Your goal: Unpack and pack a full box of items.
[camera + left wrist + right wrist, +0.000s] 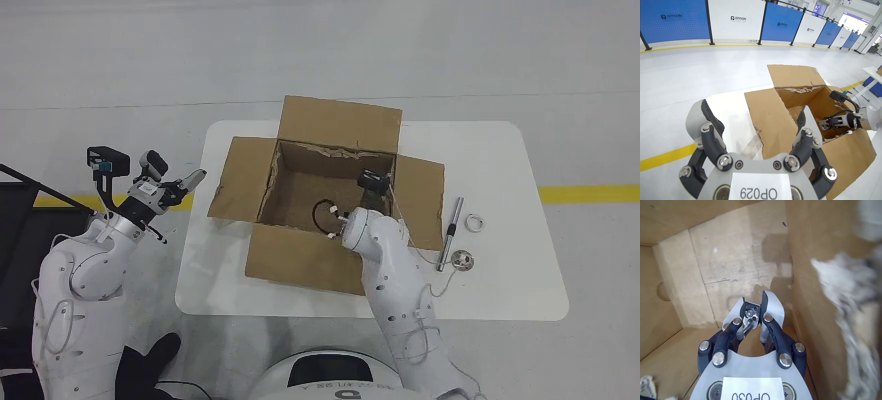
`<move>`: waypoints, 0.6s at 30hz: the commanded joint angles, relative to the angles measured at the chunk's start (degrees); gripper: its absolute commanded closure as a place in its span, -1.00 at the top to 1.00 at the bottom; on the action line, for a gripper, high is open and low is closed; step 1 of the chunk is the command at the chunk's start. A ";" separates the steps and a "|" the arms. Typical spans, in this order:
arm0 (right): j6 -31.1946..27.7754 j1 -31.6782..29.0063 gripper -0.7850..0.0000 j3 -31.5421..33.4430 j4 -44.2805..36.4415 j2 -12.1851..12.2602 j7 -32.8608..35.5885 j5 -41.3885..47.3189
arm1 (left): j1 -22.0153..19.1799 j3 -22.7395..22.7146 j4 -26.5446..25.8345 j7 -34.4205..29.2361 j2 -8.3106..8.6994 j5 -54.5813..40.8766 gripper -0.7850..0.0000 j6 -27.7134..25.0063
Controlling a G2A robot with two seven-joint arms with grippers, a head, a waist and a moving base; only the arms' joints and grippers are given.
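1. The right gripper [753, 303] is low inside the cardboard box [300, 258]. Its fingers pinch a small metal plate with holes [750, 313], likely to lift it out.
2. The left gripper [755, 113] hangs left of the table [500, 285]. Its fingers are wide open and hold nothing, out of the way.
3. A metal rod [450, 232], a ring [474, 223] and a small round part [461, 262] lie on the table right of the box, so unpacking seems partly done.

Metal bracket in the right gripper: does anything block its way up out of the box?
Nothing visible does. The right gripper holds the metal bracket inside the box, whose four flaps are folded outward, top open.
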 commanded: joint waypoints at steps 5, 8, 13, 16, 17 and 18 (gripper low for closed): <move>5.21 -7.09 -1.00 -1.55 -17.82 2.75 -11.31 12.20 | 0.00 0.00 0.00 0.00 0.00 0.00 1.00 0.00; 3.10 -12.00 -1.00 1.72 -24.59 3.19 -20.98 23.09 | 0.00 0.00 0.00 0.00 0.00 0.00 1.00 0.00; -2.93 -22.23 -1.00 8.38 -32.92 3.19 -36.00 38.59 | 0.00 0.00 0.00 0.00 0.00 0.00 1.00 0.00; -5.35 -27.33 -1.00 13.64 -34.94 3.17 -41.40 46.40 | 0.00 0.00 0.00 0.00 0.00 0.00 1.00 0.00; -6.15 -28.82 -1.00 15.45 -35.11 3.16 -42.84 48.98 | 0.00 0.00 0.00 0.00 0.00 0.00 1.00 0.00; -7.32 -30.15 -1.00 17.34 -35.24 3.16 -44.02 51.81 | 0.00 0.00 0.00 0.00 0.00 0.00 1.00 0.00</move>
